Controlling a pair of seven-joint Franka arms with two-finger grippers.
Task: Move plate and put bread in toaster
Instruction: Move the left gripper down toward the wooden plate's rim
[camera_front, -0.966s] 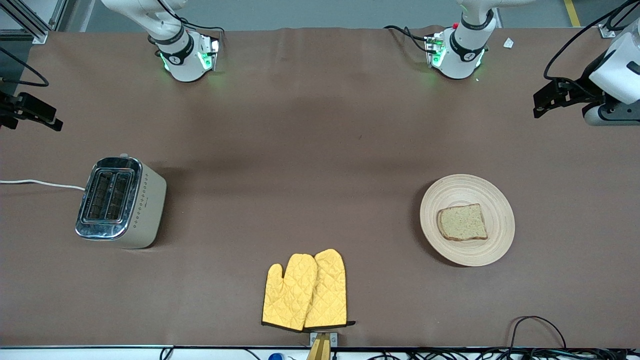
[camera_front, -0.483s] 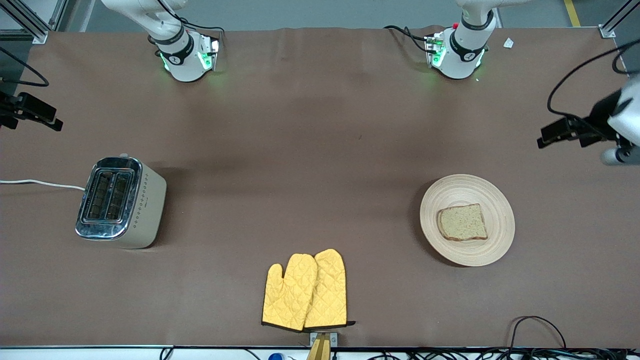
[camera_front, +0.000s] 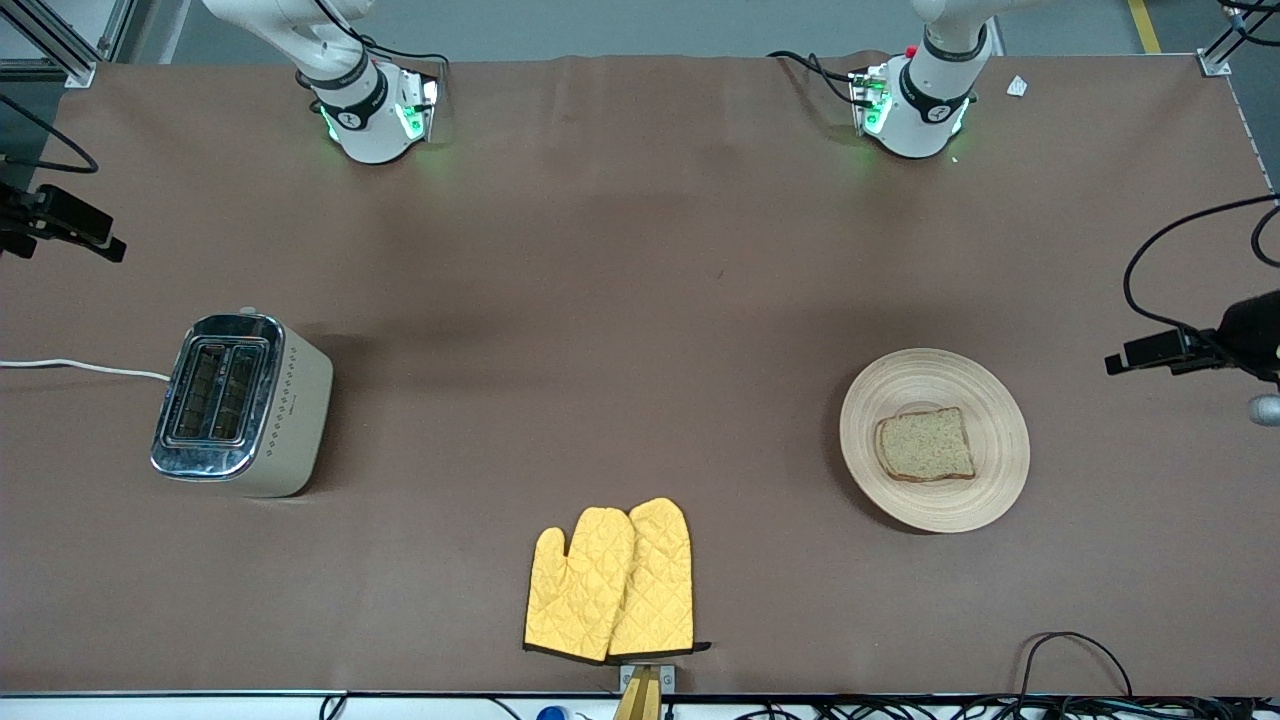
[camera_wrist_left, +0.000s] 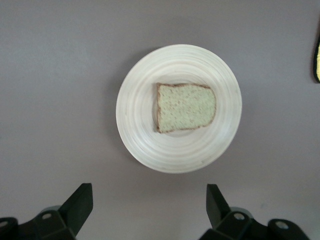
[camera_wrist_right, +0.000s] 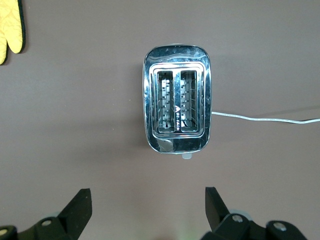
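Note:
The pale beige plate (camera_front: 985, 485) lies toward the left arm's end of the table with the bread (camera_front: 925, 445) flat on it. The toaster (camera_front: 240, 405) stands toward the right arm's end, both slots empty. My left gripper (camera_wrist_left: 149, 200) is open and empty, high over the table beside the plate (camera_wrist_left: 140, 135) and bread (camera_wrist_left: 186, 107). Only part of the left hand (camera_front: 1165, 350) shows at the front view's edge. My right gripper (camera_wrist_right: 148, 200) is open and empty, high over the table beside the toaster (camera_wrist_right: 176, 102); that arm waits.
A pair of yellow oven mitts (camera_front: 610, 580) lies mid-table, nearer the front camera than the plate and toaster. The toaster's white cord (camera_front: 80, 367) runs off the right arm's end of the table. Black cables (camera_front: 1075, 655) loop at the front edge.
The left arm's hand has moved over the left arm's end of the table, coming level with the plate. The right arm, plate, bread and toaster have not moved.

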